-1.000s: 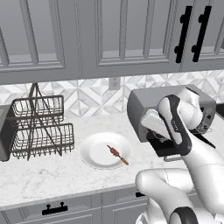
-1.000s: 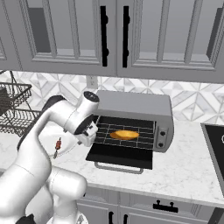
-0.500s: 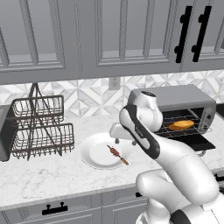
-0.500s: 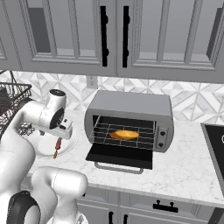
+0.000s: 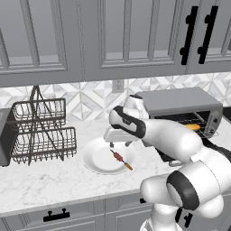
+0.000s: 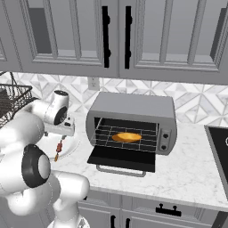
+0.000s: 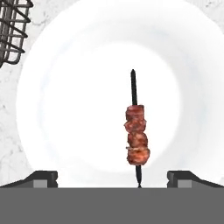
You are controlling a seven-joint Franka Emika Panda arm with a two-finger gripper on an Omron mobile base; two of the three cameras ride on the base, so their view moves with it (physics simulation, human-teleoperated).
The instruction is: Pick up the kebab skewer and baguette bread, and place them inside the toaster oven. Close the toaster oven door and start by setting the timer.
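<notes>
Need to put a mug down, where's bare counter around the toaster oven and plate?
Bare marble lies right of the toaster oven, toward the dark cooktop, and in front of the dish rack. It is crowded at the plate, under the claw above the kebab skewer.

The white marble counter (image 5: 40,180) carries a wire dish rack (image 5: 38,131), a white plate (image 5: 97,160) and the toaster oven (image 6: 131,122).

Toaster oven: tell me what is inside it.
Inside the toaster oven, the baguette bread lies on the wire rack. The toaster oven door hangs open. The cavity's dark back is indistinct.
</notes>
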